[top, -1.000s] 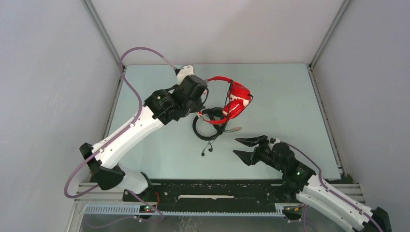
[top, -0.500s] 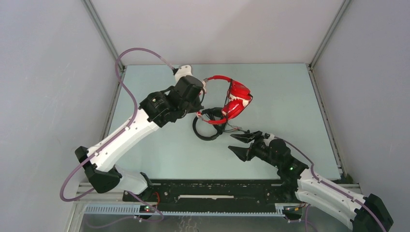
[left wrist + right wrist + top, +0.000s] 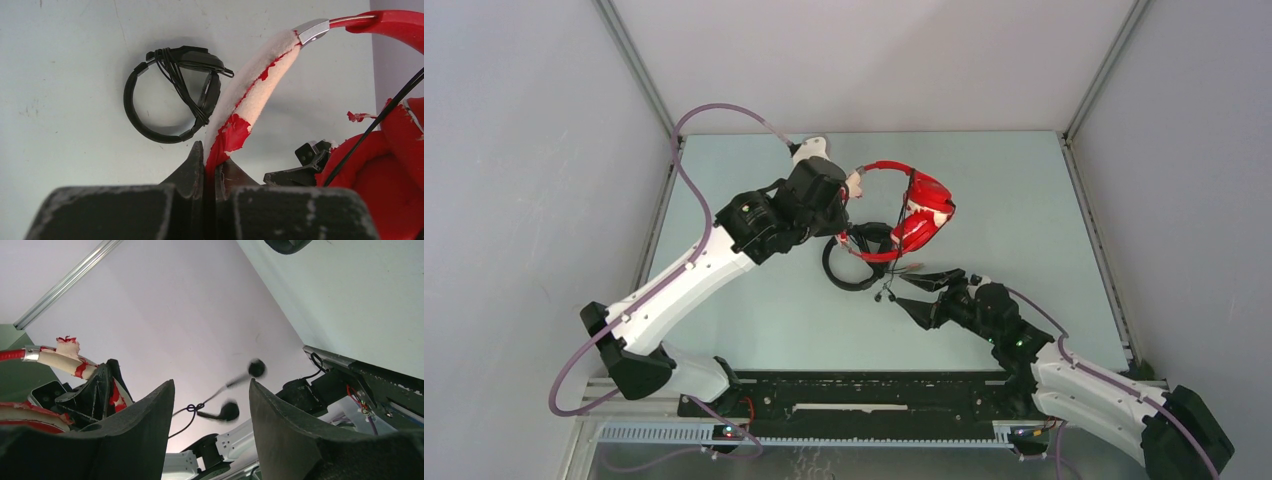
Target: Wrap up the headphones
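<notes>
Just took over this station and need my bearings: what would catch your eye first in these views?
The red over-ear headphones hang above the middle of the pale table, their worn, cream-padded headband pinched in the shut left gripper. Beneath them on the table lie black headphones with their cord wound around them. The right gripper stands open beside the red pair's dangling thin dark cable.

place: robot lab cell | shown by: grey walls [image 3: 874, 60], aluminium struts [image 3: 637, 70], pale table [image 3: 1024, 200], mounting rail [image 3: 864, 405]
</notes>
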Robot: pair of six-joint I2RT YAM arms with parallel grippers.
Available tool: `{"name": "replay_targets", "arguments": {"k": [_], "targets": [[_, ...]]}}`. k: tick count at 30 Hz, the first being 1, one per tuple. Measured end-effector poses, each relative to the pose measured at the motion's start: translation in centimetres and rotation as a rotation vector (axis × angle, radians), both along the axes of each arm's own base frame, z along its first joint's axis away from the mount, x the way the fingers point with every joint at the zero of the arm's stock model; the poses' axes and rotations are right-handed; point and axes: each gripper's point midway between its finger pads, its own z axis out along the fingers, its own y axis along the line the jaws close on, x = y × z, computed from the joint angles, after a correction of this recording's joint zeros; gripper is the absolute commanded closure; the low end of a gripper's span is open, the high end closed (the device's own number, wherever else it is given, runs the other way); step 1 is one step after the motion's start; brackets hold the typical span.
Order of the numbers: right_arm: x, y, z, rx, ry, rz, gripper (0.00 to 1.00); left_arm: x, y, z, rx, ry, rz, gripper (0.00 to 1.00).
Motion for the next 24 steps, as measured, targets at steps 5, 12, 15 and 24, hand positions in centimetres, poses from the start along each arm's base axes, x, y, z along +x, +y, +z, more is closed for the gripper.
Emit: {"name": "replay_targets", "arguments": {"k": [5, 12, 15, 24], "targets": [[0.0, 0.2, 0.1, 0.005, -0.003, 0.007, 0.35, 0.0, 0.0, -0.2, 0.005, 0.004, 0.000, 1.00], [0.2, 0.1, 0.4, 0.014, -0.013, 0.002, 0.35, 0.0, -0.1, -0.2, 0.001, 0.002, -0.002, 1.00], [0.2, 0.0, 0.6, 0.019, -0.019, -0.001, 0.35, 0.0, -0.1, -0.1, -0.003, 0.001, -0.004, 1.00], [0.1, -0.3, 1.1, 0.028, -0.028, -0.002, 0.35, 0.1, -0.4, 0.1, -0.014, -0.003, -0.009, 1.00]]}}
